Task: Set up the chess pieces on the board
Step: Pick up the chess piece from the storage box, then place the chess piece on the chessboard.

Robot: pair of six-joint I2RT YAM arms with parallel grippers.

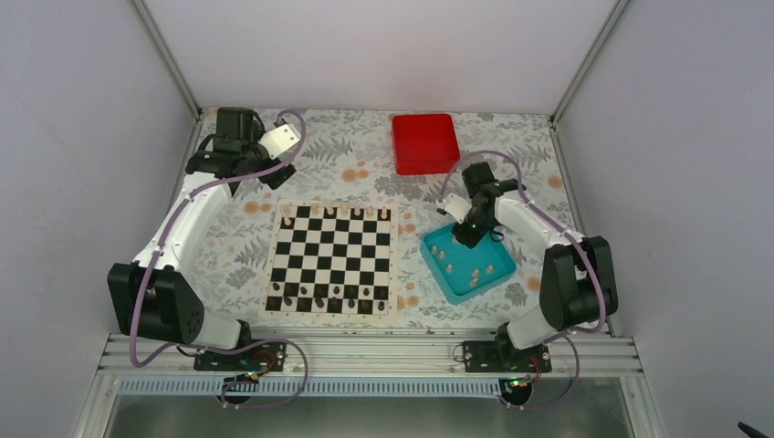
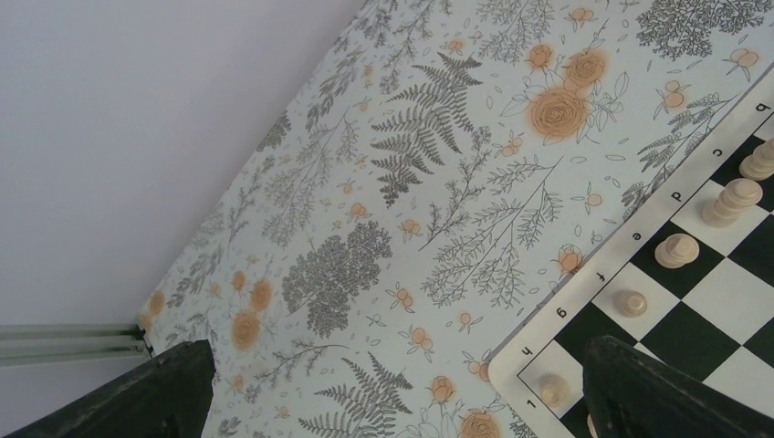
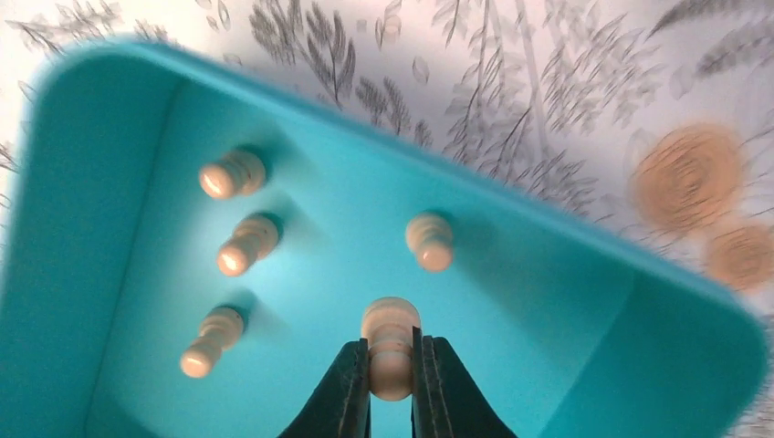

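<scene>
The black-and-white board (image 1: 333, 260) lies mid-table. Cream chess pieces (image 1: 330, 213) stand along its far row, and dark pieces stand along its near rows. My right gripper (image 3: 391, 351) is shut on one cream piece (image 3: 391, 321), held just above the floor of the teal tray (image 3: 566, 301). Several more cream pieces (image 3: 246, 245) lie in the tray. From above, the right gripper (image 1: 468, 239) hangs over the tray's far part. My left gripper (image 2: 402, 401) is open and empty above the tablecloth, beside the board's corner (image 2: 548, 360), where cream pieces (image 2: 677, 249) stand.
A red box (image 1: 424, 142) sits at the back, right of centre. The teal tray (image 1: 493, 283) lies right of the board. A floral cloth (image 1: 356, 173) covers the table. Grey walls close in on three sides. The left arm (image 1: 187, 219) reaches along the left side.
</scene>
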